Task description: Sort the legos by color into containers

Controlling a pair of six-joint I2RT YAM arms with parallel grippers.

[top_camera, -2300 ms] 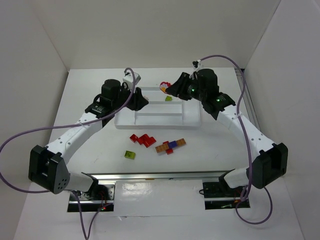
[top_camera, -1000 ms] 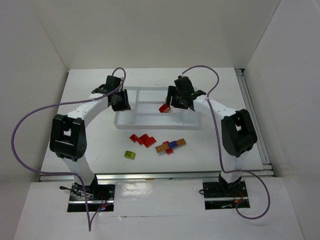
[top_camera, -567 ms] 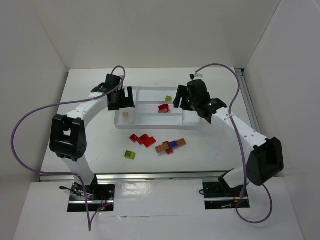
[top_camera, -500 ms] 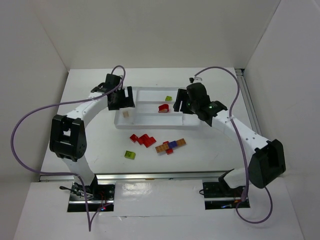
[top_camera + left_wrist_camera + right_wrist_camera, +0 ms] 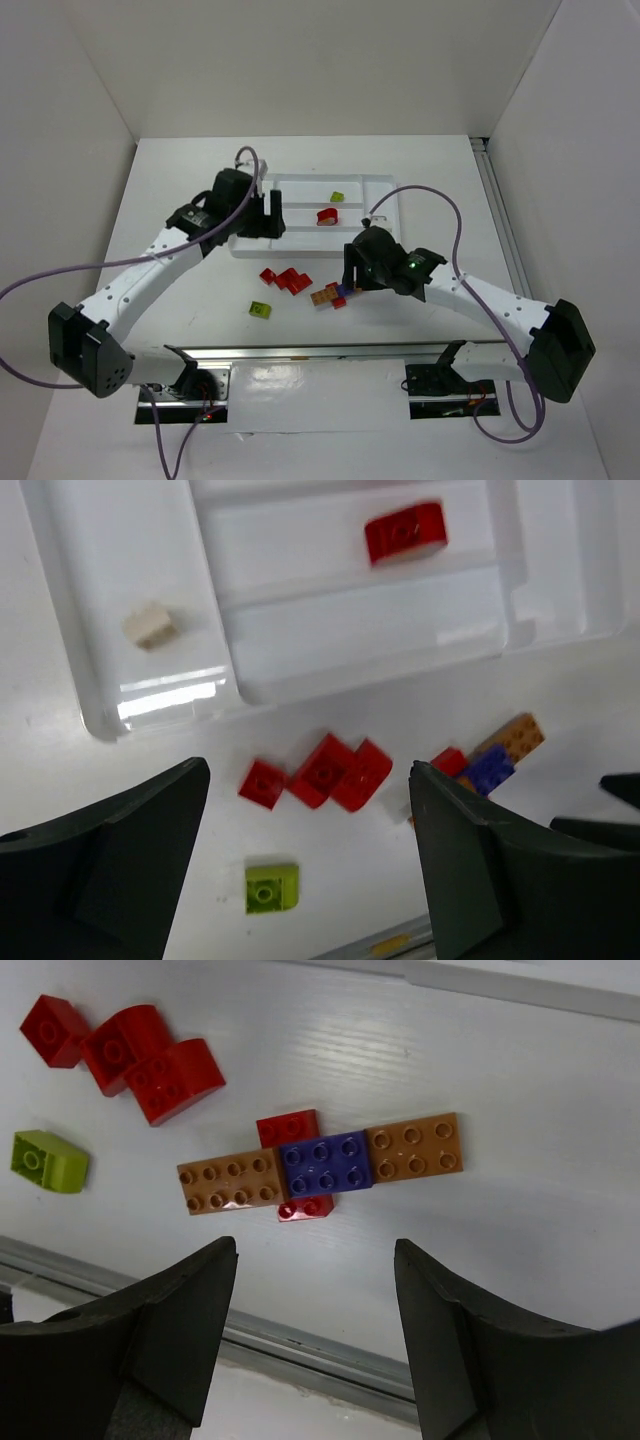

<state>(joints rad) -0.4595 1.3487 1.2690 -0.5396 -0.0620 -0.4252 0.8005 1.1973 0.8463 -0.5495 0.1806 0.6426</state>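
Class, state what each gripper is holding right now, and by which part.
Nothing is held: the left gripper and right gripper are both open and empty.

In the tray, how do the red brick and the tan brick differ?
Colour: the red brick is glossy red, the tan brick pale and dull. Size: the red brick looks clearly larger than the tan brick. Place: the red brick lies in a long middle section of the tray, the tan brick in the end compartment beside it. Both lie loose on the tray floor.
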